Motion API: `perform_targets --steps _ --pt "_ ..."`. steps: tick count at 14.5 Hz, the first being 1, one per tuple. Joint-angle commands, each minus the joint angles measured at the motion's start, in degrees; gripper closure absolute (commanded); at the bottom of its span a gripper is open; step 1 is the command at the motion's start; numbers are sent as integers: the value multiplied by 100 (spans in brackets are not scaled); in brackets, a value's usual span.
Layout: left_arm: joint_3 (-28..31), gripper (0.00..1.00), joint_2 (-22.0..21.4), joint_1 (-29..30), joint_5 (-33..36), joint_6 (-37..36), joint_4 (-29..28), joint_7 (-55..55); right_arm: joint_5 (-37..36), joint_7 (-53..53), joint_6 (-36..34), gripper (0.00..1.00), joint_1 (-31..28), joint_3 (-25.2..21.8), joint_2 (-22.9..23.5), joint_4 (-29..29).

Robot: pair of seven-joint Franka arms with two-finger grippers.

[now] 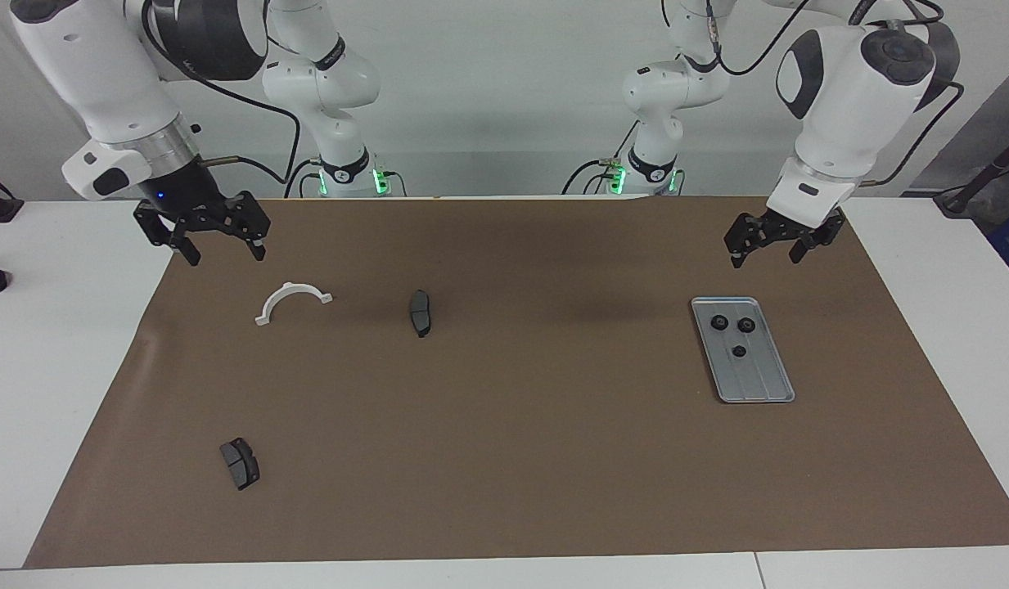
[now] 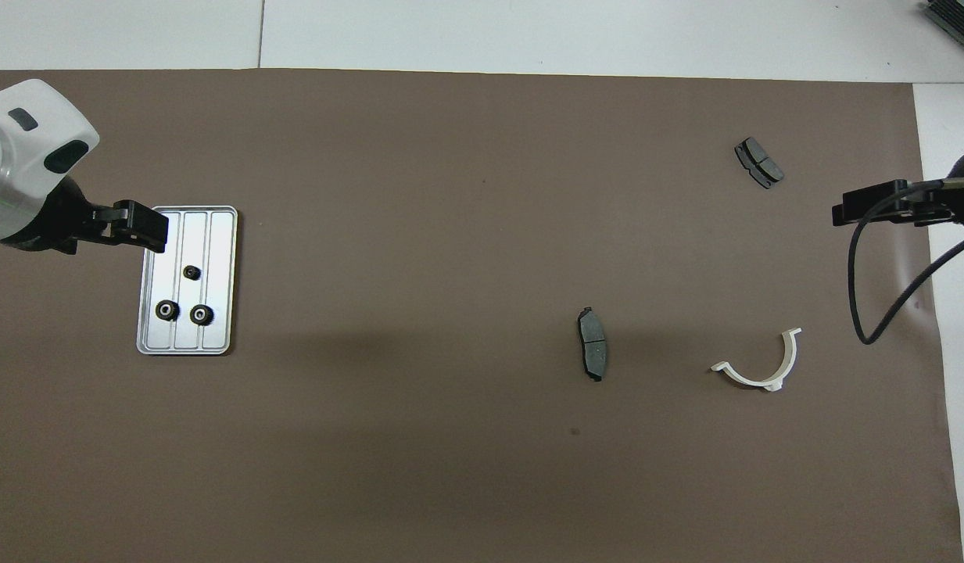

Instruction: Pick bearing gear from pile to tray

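Now 3 round black gears (image 1: 739,351) dot the grooved metal tray (image 1: 764,384).

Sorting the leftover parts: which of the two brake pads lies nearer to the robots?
The brake pad beside the white half-ring bracket; the other brake pad lies much farther from the robots.

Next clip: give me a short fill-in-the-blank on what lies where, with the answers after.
1. The tray holds ___ gears.
2. The number of gears left on the mat outside the tray is ___.
3. The white bracket lies toward the ___ arm's end of the table.
4. The number of brake pads on the mat is ___.

Missing words: three; zero; right; two
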Motion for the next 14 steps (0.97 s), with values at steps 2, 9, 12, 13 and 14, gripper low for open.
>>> perform_targets --steps 2,9,12,13,14 --pt "104 0 -136 -68 -154 -141 -32 205 113 -80 29 0 9 33 -153 -185" --pt "1257 0 -559 -948 -304 -70 -465 803 113 -80 29 0 0 33 -153 -185" --pt "1283 0 -585 -939 -321 -237 -342 856 113 -80 29 0 -9 33 -153 -185" --pt "1318 0 -585 -887 -591 -229 -324 856 113 -71 29 0 -9 33 -153 -185" --pt "1318 0 -577 -782 -890 -264 -220 865 113 -71 29 0 0 33 -153 -185"
